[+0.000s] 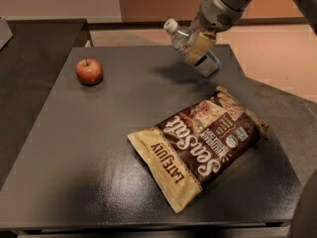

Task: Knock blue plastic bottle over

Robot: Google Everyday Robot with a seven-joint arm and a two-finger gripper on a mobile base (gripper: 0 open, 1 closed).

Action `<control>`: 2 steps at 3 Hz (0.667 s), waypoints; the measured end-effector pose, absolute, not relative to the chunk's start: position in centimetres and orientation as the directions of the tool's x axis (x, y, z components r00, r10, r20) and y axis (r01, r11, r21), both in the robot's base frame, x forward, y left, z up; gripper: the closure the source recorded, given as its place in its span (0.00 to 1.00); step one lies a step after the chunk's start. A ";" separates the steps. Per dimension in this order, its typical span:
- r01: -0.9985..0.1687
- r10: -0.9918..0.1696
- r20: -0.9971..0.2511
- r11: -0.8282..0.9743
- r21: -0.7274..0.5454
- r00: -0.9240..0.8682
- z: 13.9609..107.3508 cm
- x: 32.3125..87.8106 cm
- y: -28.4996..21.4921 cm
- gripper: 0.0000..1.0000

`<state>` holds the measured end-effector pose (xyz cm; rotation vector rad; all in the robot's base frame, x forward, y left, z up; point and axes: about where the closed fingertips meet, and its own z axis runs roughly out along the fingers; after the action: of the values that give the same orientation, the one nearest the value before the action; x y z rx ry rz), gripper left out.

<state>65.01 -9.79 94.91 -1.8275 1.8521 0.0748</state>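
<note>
The blue plastic bottle is a small clear bottle with a white cap. It leans steeply to the left near the table's back edge, cap pointing up and left, base toward the right. My gripper reaches down from the upper right and lies against the bottle's middle, covering part of it. The bottle's labelled lower end shows below the gripper.
A red apple sits at the back left of the dark table. A brown and tan snack bag lies flat at the front right. A darker counter adjoins on the left.
</note>
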 end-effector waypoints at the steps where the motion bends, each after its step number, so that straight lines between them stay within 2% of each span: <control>1: -0.934 -0.925 -0.358 0.013 -0.358 0.124 94.5 65.1 -8.1 1.00; 2: -0.919 -0.935 -0.296 -0.071 -0.389 0.197 93.7 65.0 -6.6 0.82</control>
<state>65.01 -6.57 93.67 -1.9894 1.7224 -0.0431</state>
